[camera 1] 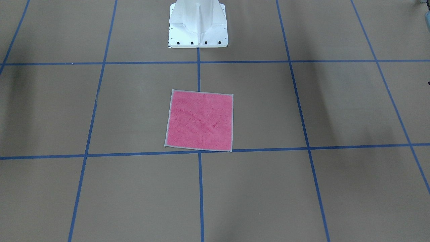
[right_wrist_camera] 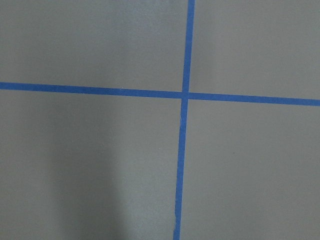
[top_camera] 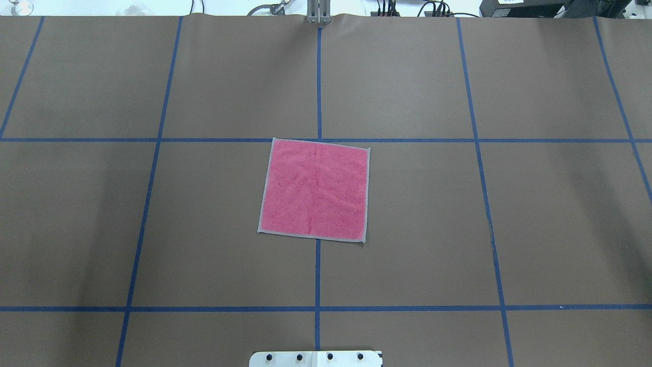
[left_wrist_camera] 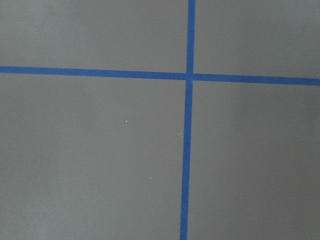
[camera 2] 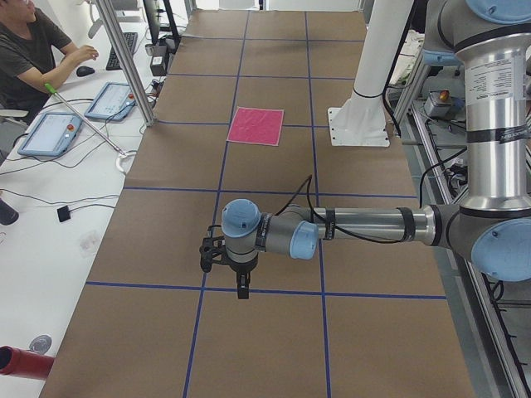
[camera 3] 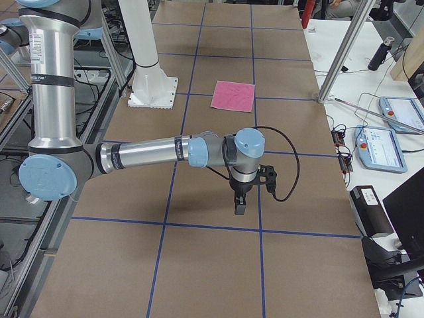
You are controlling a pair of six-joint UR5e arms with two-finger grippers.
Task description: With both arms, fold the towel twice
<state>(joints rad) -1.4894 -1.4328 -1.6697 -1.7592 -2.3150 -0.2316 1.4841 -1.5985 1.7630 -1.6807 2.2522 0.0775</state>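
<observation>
The towel [camera 1: 200, 121] lies flat and unfolded at the middle of the table, pink-red face up with a light grey edge, also seen in the overhead view [top_camera: 316, 189] and far off in both side views [camera 2: 256, 126] [camera 3: 234, 96]. My left gripper [camera 2: 242, 290] hangs pointing down over the table far from the towel, toward the table's left end. My right gripper [camera 3: 240, 207] hangs the same way toward the right end. Whether either is open or shut I cannot tell. Both wrist views show only brown table and a cross of blue tape.
The white pedestal base [camera 1: 198, 25] stands behind the towel. Blue tape lines [top_camera: 318, 81] grid the brown table. A person [camera 2: 33, 50] sits at a side desk with tablets [camera 2: 51, 133]; a metal pole [camera 2: 124, 58] and another tablet [camera 3: 377, 146] border the table.
</observation>
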